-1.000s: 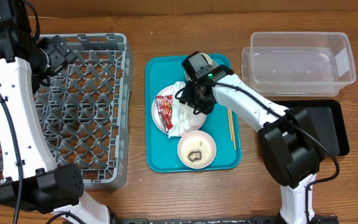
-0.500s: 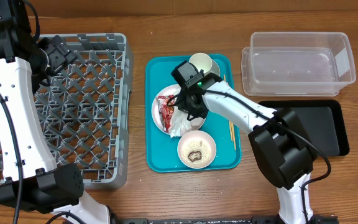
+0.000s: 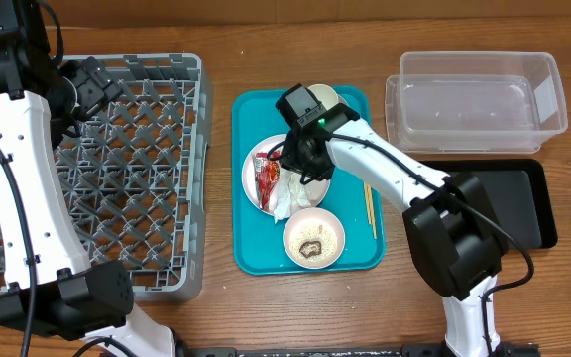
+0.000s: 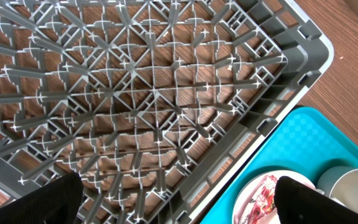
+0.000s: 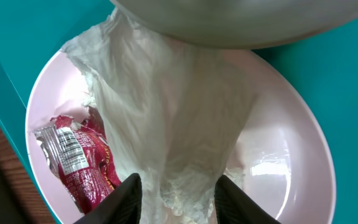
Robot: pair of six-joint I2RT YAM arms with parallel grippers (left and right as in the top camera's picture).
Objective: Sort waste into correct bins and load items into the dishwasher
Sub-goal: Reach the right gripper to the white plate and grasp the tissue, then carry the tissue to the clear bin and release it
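The red snack wrapper (image 5: 79, 168) bears a barcode (image 5: 63, 144); lettering unreadable

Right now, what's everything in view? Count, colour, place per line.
Square grey plastic dish rack: 1, grey, table's left.
Teal serving tray: 1, teal, centre.
Large round plate: 1, pinkish white, on teal tray.
Red snack wrapper: 1, red, on plate.
Crumpled white paper napkin: 1, white, on plate.
Small round bowl: 1, white, tray's near end, holding rice and brown lump.
Small round cup: 1, pale, tray's far end.
Thin wooden chopsticks: apparently 2, tan, tray's right side.
Clear plastic rectangular tub: 1, clear, far right.
Shallow black rectangular tray: 1, black, right, nearer than tub.
Left gripper: 1, black, jaws open, over rack.
Right gripper: 1, black, jaws astride napkin; grip unclear.
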